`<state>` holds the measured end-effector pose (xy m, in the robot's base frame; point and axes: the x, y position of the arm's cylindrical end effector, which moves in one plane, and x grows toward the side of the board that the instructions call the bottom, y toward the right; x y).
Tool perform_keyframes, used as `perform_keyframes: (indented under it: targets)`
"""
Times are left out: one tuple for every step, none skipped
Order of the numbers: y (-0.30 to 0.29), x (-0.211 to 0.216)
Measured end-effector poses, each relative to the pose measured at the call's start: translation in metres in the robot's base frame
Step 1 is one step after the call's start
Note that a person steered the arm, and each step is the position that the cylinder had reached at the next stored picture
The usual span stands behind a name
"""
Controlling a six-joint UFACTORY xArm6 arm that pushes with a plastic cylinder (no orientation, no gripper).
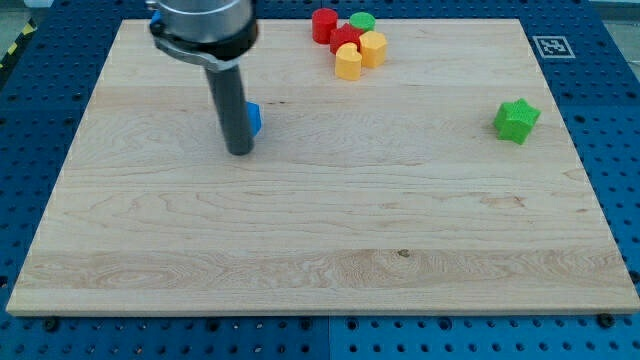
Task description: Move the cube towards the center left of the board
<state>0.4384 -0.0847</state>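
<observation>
A blue cube [254, 118] sits on the wooden board [320, 240] in the upper left part, mostly hidden behind my dark rod. My tip [240, 151] rests on the board just below and to the left of the cube, close against it.
A cluster at the view's top holds a red cylinder [324, 24], a red block [346, 39], a green cylinder [362, 22] and two yellow blocks [349, 62] [373, 47]. A green star-shaped block [516, 120] lies at the right. A fiducial marker [551, 46] sits at the board's top right corner.
</observation>
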Motion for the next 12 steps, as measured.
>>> perform_keyframes:
  targets:
    - [0.033, -0.009]
    - [0.034, -0.039]
    - [0.028, -0.047]
    - [0.024, -0.044]
    - [0.015, -0.038]
    - [-0.017, -0.038]
    - [-0.047, -0.042]
    - [-0.069, -0.050]
    - [-0.073, -0.063]
    - [-0.073, -0.067]
    - [-0.073, -0.067]
    - [-0.074, -0.067]
